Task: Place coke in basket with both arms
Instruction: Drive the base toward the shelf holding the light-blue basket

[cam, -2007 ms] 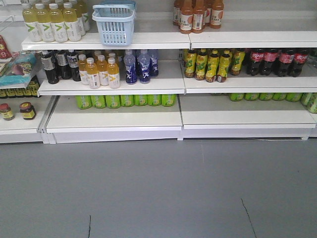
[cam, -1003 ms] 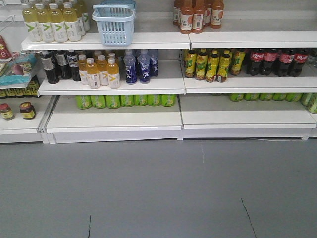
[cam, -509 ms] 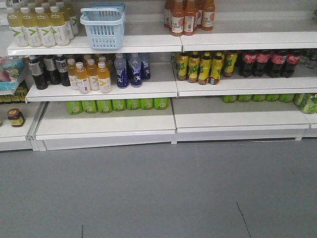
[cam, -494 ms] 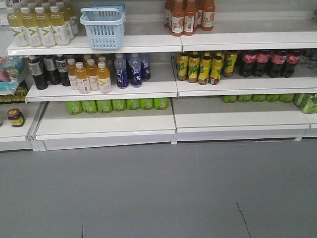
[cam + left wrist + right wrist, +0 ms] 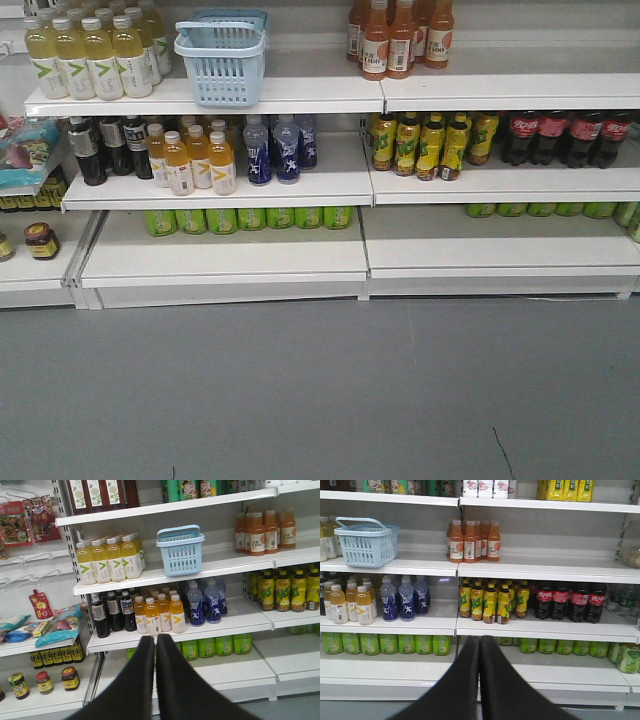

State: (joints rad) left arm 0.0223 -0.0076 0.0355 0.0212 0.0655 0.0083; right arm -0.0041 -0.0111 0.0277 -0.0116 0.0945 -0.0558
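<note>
Both left tool (image 5: pixel 155 638) and right tool (image 5: pixel 480 639) face shelves (image 5: pixel 300 95), tips together.

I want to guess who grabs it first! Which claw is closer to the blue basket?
Left, probably. The basket sits up ahead of the left claw, slightly right; from the right claw it is far off left.

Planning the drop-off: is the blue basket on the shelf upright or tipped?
Upright: the basket stands on its base on the shelf, open rim facing up.
</note>
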